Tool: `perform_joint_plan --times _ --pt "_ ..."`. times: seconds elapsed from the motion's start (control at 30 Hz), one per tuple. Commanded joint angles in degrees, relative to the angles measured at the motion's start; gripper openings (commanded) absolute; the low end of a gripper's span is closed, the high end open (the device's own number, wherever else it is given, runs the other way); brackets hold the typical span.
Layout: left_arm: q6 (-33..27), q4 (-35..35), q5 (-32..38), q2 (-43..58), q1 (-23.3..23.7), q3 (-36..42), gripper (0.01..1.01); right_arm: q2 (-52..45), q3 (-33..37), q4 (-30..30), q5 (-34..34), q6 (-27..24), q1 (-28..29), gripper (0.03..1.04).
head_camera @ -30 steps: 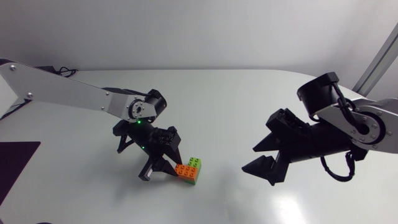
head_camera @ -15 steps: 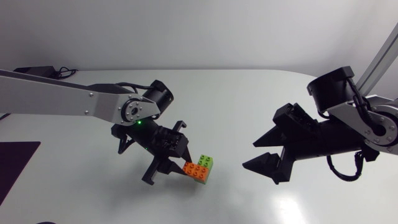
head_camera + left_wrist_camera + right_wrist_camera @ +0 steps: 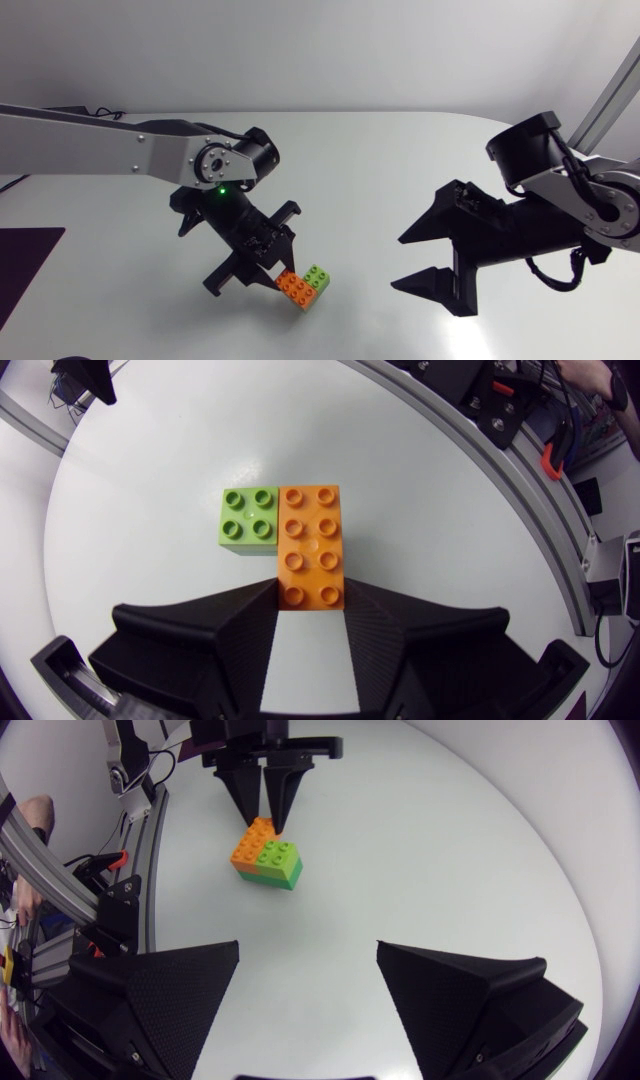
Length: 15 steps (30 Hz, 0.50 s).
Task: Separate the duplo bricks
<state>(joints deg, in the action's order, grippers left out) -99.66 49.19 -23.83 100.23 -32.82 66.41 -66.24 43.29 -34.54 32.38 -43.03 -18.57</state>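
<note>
An orange two-by-four brick and a green two-by-two brick are joined side by side at the table's front middle. My left gripper is shut on the orange brick's near end. The green brick clings beside the orange brick's far half, outside the fingers. My right gripper hangs open to the right of the bricks, pointing at them with a clear gap between. In the right wrist view the orange brick and green brick lie ahead of the open right gripper, with the left gripper behind them.
The white table runs with a rounded edge at the back right. A dark mat lies at the front left corner.
My left gripper has lifted the joined bricks higher and shifted them a little, turning them as it went. My right gripper has shifted slightly and stayed open.
</note>
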Motion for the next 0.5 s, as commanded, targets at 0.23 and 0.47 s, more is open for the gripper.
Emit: perform_joint_plan --times 0.23,0.47 --pt "-5.28 6.80 0.63 5.07 -3.57 8.82 0.207 -5.92 -0.57 2.64 1.02 -4.08 -1.91 1.00" --pt "-6.95 7.41 0.72 5.86 -5.94 9.88 0.207 -6.54 -1.63 3.61 3.65 -7.42 -2.44 1.00"
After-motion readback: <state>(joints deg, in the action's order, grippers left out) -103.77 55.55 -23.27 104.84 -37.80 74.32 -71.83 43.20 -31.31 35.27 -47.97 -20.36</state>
